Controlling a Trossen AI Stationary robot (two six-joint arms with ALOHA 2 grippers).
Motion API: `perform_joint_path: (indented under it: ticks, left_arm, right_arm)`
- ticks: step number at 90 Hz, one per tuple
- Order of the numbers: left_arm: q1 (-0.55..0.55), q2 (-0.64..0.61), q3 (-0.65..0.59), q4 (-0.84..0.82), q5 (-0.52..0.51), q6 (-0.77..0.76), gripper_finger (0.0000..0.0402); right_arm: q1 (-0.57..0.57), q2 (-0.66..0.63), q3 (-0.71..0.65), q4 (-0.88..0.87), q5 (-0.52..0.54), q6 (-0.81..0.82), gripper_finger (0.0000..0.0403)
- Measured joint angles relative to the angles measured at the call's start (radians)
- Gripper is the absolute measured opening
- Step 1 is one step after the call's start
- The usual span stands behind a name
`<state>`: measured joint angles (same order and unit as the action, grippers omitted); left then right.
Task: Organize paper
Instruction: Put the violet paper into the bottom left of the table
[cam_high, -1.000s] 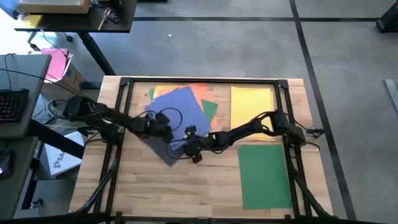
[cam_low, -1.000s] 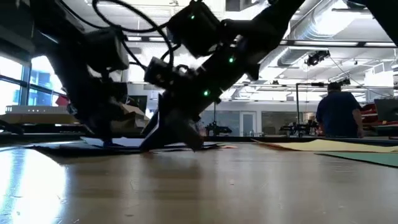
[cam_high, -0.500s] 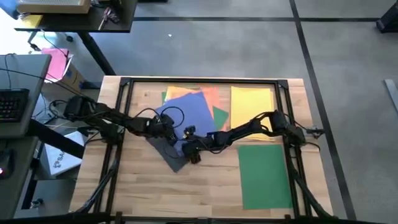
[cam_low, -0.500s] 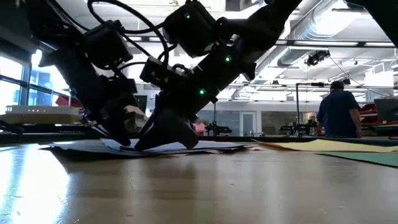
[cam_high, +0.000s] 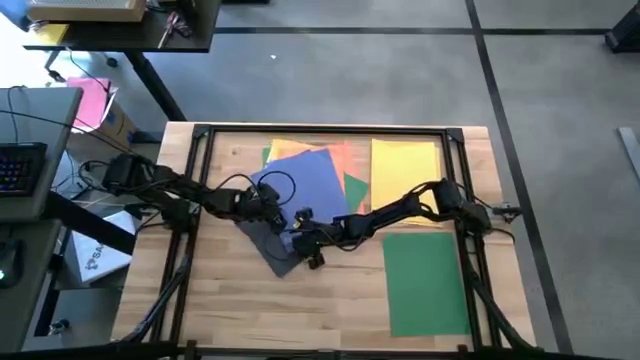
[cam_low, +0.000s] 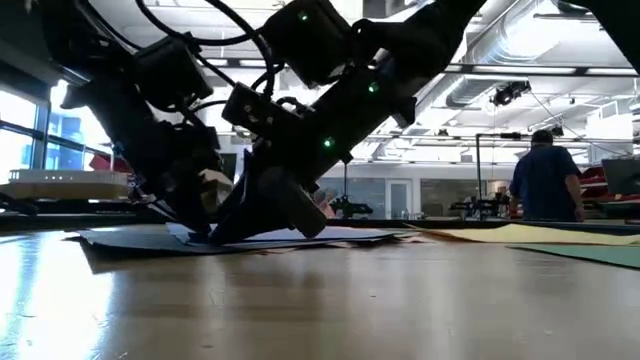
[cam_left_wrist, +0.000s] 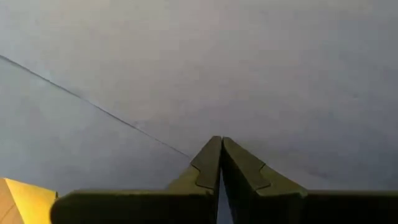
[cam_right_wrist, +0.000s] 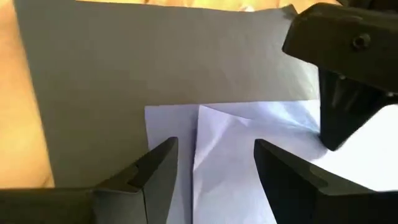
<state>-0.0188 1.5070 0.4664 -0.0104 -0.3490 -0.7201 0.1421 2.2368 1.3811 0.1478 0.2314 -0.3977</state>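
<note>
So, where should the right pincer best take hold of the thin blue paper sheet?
At the raised, creased corner of the thin blue paper sheet, coming from the front edge of the table: it lifts off the dark grey sheet, right between the open right pincer.

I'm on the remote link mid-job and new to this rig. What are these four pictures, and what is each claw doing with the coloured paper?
Two dark robot arms work at a wooden table. One picture looks straight down, one looks level across the tabletop, and two come from cameras on the wrists.

In the middle lies a loose pile: a blue sheet on top, a dark grey sheet below, with orange and yellow edges behind. A yellow sheet and a green sheet lie apart on the right.

The left claw is shut, its tips pressed on the blue sheet. The right claw is open, straddling the blue sheet's raised corner; nothing is gripped yet. A person stands far behind.
</note>
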Motion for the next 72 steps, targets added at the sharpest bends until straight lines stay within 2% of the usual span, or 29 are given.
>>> perform_joint_path:
  ticks: [17,35,55,72]
  left_arm:
    - [-0.023,0.000,0.000,0.003,0.006,-0.002,0.0000]
    - [-0.035,0.001,0.000,0.002,0.004,-0.003,0.0000]
    - [-0.035,0.001,0.000,-0.010,0.002,-0.002,0.0000]
    - [-0.035,0.001,0.000,-0.012,0.000,-0.002,0.0000]
  right_arm:
    - [-0.002,0.000,0.000,0.031,0.152,0.001,0.0197]
    - [-0.001,0.000,0.000,0.028,0.203,0.019,0.0197]
    - [0.033,-0.001,0.000,-0.042,0.307,-0.098,0.0197]
    - [0.072,-0.006,0.003,-0.106,0.358,-0.125,0.0197]
